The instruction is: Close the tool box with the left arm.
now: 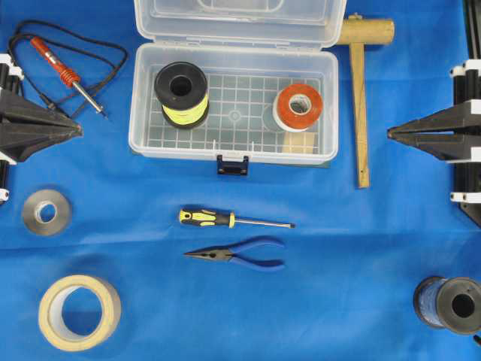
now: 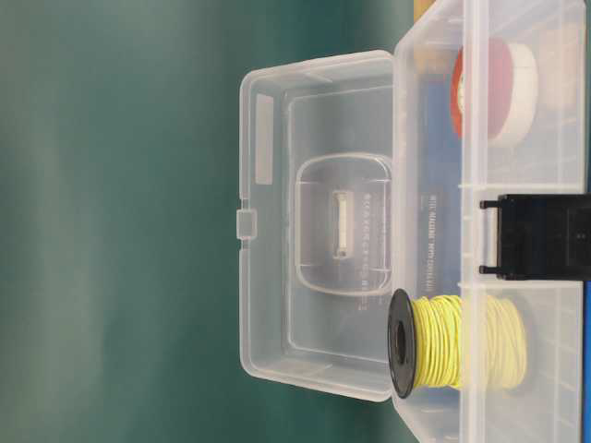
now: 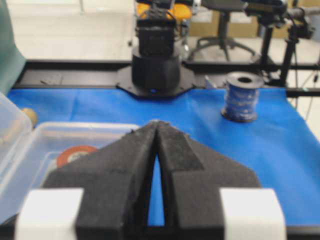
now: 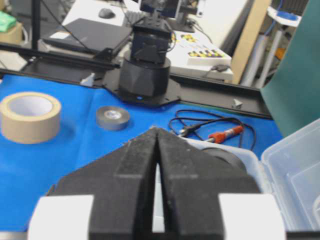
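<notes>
The translucent tool box (image 1: 143, 105) lies open at the back middle of the blue cloth, its lid (image 1: 240, 19) swung up behind it and its black latch (image 1: 232, 164) at the front. Inside stand a yellow wire spool (image 1: 181, 94) and an orange tape roll (image 1: 298, 107). The table-level view has the lid (image 2: 277, 221) standing open too. My left gripper (image 1: 78, 129) rests at the left edge, shut and empty, well left of the box. My right gripper (image 1: 391, 134) rests at the right edge, shut and empty. The wrist views give each gripper's tips pressed together, left (image 3: 158, 123) and right (image 4: 156, 130).
A soldering iron (image 1: 68, 75) with its cord lies back left. A grey tape roll (image 1: 46, 212) and a masking tape roll (image 1: 79, 311) sit front left. A screwdriver (image 1: 233, 220) and blue pliers (image 1: 240, 253) lie in front of the box. A wooden mallet (image 1: 361, 98) lies right of it, a blue spool (image 1: 449, 304) front right.
</notes>
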`<state>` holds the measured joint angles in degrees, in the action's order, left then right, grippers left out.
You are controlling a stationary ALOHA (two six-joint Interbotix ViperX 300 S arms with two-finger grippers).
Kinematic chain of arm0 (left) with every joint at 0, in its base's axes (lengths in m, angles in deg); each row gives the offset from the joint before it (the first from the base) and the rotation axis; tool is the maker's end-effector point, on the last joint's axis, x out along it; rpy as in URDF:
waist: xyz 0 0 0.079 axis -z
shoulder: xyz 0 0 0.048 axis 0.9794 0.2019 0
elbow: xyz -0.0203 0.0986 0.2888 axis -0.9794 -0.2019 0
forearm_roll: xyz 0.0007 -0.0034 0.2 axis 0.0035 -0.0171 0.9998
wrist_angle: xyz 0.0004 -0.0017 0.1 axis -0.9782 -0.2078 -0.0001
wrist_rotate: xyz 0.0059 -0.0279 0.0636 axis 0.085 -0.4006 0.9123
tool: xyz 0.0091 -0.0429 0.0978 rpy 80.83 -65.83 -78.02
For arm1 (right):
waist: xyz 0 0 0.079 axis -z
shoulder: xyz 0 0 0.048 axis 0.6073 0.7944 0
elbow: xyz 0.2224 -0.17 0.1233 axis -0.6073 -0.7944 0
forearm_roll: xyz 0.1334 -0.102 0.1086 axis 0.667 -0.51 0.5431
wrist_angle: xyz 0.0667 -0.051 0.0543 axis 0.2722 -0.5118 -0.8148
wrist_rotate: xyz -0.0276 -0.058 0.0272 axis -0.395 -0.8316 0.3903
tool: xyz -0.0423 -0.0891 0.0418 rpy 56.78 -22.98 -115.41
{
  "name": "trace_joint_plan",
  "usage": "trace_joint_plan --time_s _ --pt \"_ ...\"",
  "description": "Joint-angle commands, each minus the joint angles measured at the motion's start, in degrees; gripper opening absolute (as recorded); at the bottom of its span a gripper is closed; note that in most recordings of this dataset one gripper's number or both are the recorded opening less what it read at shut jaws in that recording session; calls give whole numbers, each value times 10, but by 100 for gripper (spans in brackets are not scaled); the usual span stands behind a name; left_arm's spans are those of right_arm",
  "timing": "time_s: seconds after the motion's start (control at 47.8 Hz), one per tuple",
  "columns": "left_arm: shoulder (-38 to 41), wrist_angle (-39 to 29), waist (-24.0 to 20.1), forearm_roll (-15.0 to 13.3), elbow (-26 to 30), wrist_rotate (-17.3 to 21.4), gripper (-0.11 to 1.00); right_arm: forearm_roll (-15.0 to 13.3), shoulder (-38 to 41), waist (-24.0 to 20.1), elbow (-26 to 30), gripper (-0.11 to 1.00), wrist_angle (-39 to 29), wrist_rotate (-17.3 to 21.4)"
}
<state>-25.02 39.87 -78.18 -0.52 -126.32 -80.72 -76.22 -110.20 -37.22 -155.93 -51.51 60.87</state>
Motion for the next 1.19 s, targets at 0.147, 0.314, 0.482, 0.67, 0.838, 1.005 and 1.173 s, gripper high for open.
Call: trace_joint_plan --time_s 0.147,0.314,0.482,0.67,0.838,1.005,1.173 --pt "12 -1 -6 -14 31 20 0 0 10 28 38 0 -26 4" --pt "24 -54 -55 -18 75 31 0 1 10 45 39 0 -47 5" --pt "60 -169 -133 -15 156 37 1 1 11 47 39 0 -62 5" --pt "134 -272 -210 -15 260 105 7 1 11 48 38 0 -79 5" --pt "217 -300 -258 -14 328 130 52 1 11 47 38 0 -87 5" --pt "323 -336 -306 -4 402 136 89 0 14 48 37 0 -93 5" --pt "417 -389 -340 -8 489 195 90 1 20 47 36 0 -98 5"
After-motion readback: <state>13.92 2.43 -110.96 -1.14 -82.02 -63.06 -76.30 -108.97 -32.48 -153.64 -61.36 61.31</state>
